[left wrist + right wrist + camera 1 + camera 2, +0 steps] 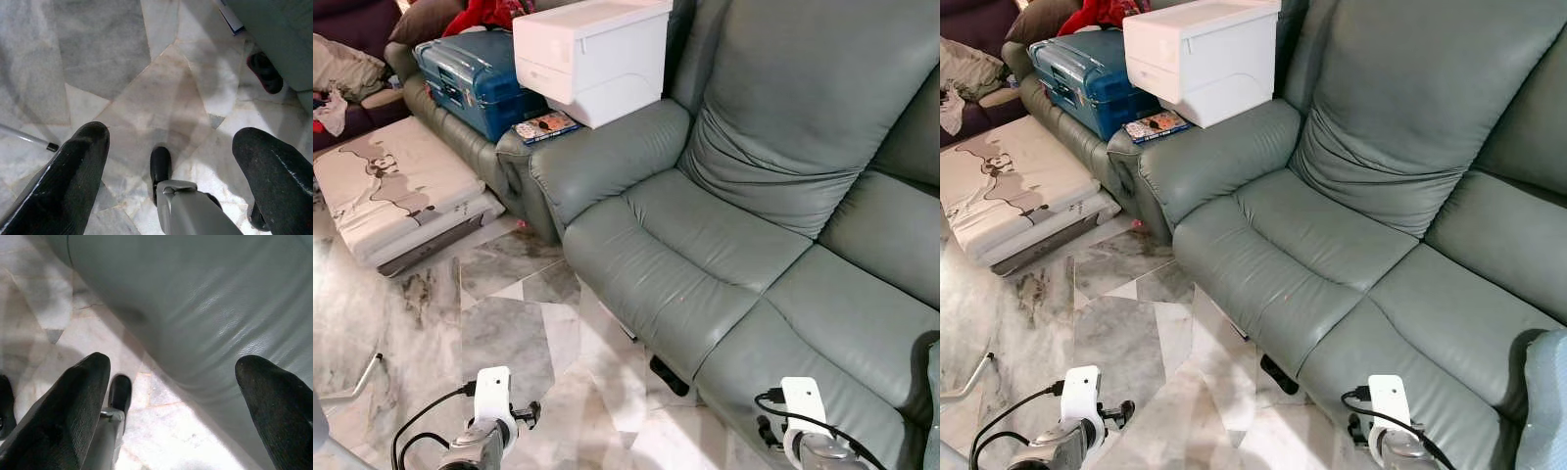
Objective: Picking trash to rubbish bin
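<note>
The grey sofa is filling the right of the frame. Low down, left gripper and right gripper are hanging with fingers spread, carrying nothing. The dark object under the sofa's edge, lower centre, is possibly the trash.

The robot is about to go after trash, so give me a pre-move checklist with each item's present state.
1. Left claw open and holding nothing: ok, its black fingers stand wide apart over the marble floor.
2. Right claw open and holding nothing: ok, it hangs beside the grey-green leather sofa front.
3. Trash target picked out: cannot tell; a small dark object lies on the floor under the sofa edge, its nature unclear.
4. Rubbish bin located: not ok.
5. Floor ahead free to step: ok, apart from a thin metal rod on the robot's left.
</note>
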Available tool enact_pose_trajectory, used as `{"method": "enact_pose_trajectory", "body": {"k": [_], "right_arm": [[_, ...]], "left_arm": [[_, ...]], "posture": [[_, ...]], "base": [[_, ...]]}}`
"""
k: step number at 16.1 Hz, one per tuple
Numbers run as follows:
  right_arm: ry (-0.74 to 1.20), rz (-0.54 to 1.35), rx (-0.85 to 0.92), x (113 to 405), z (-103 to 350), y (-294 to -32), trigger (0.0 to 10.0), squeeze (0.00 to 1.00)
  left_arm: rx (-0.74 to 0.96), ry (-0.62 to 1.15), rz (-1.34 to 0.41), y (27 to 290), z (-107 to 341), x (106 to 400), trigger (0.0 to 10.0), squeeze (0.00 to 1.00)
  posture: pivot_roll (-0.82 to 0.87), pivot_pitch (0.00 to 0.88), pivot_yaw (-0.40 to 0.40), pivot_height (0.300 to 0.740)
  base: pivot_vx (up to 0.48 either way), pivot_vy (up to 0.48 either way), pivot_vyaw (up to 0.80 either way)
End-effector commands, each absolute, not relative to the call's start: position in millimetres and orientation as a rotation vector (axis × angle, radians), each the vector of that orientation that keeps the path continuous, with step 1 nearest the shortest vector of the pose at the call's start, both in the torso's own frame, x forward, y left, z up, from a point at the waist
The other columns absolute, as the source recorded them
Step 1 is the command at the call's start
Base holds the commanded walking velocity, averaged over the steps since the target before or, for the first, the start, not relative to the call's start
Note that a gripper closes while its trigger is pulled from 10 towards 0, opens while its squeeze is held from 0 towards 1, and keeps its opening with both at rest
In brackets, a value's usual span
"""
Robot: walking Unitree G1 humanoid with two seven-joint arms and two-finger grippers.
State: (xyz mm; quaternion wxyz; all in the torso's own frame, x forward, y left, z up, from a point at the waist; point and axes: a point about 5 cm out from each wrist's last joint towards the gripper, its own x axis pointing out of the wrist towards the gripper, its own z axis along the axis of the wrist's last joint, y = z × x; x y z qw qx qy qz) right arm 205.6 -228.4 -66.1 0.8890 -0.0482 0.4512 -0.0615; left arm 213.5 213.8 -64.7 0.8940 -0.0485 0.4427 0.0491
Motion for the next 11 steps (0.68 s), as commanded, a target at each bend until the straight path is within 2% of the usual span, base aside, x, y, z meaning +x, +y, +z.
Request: {"method": "enact_pose_trajectory", "body": {"k": [1, 3, 6, 9, 11], "right_arm": [[0.917, -0.136, -0.097, 210.0, -63.0, -230.1, 10.0, 0.00], [0.821, -0.175, -0.087, 229.3, -47.6, -240.3, 10.0, 0.00], [0.707, -0.185, -0.141, 248.0, -26.2, -259.8, 10.0, 0.00], [0.595, -0.207, -0.129, 262.1, -7.8, -271.0, 10.0, 0.00], [0.433, -0.181, -0.082, 277.9, 14.2, -271.3, 10.0, 0.00]], "left_arm": [[-0.074, 0.902, 0.111, 222.1, -62.0, 214.6, 10.0, 0.00], [-0.093, 0.822, 0.135, 233.2, -50.5, 227.5, 10.0, 0.00], [-0.118, 0.606, 0.139, 246.7, -14.5, 266.6, 10.0, 0.00], [-0.152, 0.509, 0.140, 251.9, -0.5, 277.4, 10.0, 0.00], [-0.138, 0.357, 0.066, 249.1, 16.3, 286.5, 10.0, 0.00]], "posture": [[-0.02, 0.061, 0.054, 0.740], [-0.02, 0.068, 0.056, 0.740], [-0.02, 0.074, 0.054, 0.740], [-0.02, 0.074, 0.053, 0.740], [-0.03, 0.075, 0.046, 0.740]], "base": [[0.000, 0.000, 0.00], [0.000, 0.000, 0.00], [0.000, 0.000, 0.00], [0.000, 0.000, 0.00], [0.000, 0.000, 0.00]]}}
